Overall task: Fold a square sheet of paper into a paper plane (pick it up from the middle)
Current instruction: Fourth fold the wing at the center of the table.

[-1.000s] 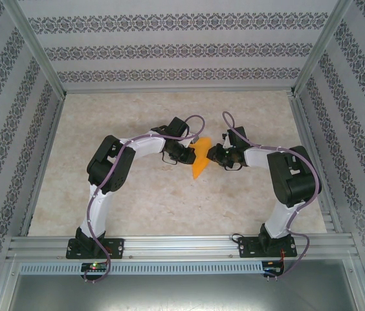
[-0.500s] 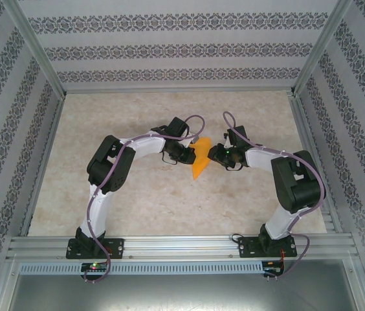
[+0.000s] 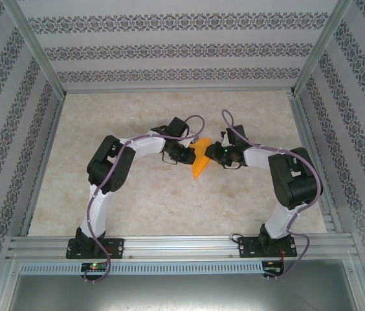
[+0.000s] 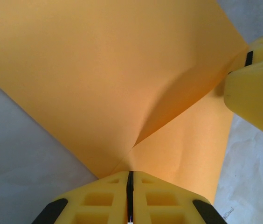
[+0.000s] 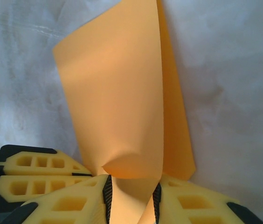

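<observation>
Paper (image 3: 199,162): bright orange and creased, held between both claws over the middle of the bench (image 3: 137,207), with the pointed end aimed toward the near edge in the overhead view.
Paper from left wrist: broad sheet fanning away from the fingers, with one fold line running from the grip up toward the right.
Paper from right wrist: tall curled flap rising from the jaws, with a narrower layer behind it.
Left claw (image 4: 129,176): clenched on a corner of the paper, jaws pressed together with only a thin seam between them.
Right claw (image 5: 131,191): grasping the opposite edge, jaws slightly apart, with a dented curl of paper filling the gap.
Claws: close together, facing each other across the sheet.
Tip and bench: cannot tell whether touching.
Bench surface: pale, marbled, wrinkled under the paper.
</observation>
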You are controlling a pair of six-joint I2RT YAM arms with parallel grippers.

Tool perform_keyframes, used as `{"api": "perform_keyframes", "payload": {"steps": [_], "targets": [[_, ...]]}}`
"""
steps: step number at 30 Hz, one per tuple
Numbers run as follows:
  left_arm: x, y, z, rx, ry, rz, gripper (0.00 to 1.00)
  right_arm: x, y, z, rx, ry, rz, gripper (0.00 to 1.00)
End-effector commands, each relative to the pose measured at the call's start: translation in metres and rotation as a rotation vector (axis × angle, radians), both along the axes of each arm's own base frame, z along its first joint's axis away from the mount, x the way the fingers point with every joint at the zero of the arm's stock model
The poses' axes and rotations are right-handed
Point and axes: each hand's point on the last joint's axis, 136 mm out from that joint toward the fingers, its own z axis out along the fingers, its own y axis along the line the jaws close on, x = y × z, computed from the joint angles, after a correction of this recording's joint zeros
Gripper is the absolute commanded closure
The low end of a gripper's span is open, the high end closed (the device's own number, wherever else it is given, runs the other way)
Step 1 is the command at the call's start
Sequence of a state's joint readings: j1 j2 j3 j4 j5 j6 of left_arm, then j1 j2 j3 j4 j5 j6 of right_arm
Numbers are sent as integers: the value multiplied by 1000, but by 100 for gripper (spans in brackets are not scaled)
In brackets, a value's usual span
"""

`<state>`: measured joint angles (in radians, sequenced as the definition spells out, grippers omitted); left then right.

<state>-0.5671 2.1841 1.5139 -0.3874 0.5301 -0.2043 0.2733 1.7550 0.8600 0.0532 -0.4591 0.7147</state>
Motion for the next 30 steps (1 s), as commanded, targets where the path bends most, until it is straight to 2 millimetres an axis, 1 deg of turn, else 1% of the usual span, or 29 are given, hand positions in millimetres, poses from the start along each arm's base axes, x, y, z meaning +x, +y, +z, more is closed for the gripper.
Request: {"api": "perform_keyframes", "payload": {"steps": [1, 8, 10, 14, 18, 21, 26, 30], "targets": [[-43, 60, -77, 276, 196, 34, 88, 0, 11, 13, 51, -24, 21, 69], [-43, 59, -76, 274, 197, 33, 88, -1, 24, 24, 170, -37, 24, 70], [-43, 60, -76, 275, 196, 32, 88, -2, 26, 24, 182, -35, 27, 71], [-43, 57, -74, 262, 201, 33, 88, -9, 24, 13, 99, -23, 40, 73], [-42, 53, -72, 243, 203, 34, 88, -16, 23, 2, 41, -12, 52, 78], [-42, 53, -71, 237, 207, 34, 88, -21, 14, -7, -34, 4, 44, 81], [-42, 51, -69, 231, 212, 32, 88, -21, 10, -13, -110, 9, 49, 85], [-41, 50, -68, 226, 213, 33, 88, -20, 13, -12, -144, 1, 62, 88]]}}
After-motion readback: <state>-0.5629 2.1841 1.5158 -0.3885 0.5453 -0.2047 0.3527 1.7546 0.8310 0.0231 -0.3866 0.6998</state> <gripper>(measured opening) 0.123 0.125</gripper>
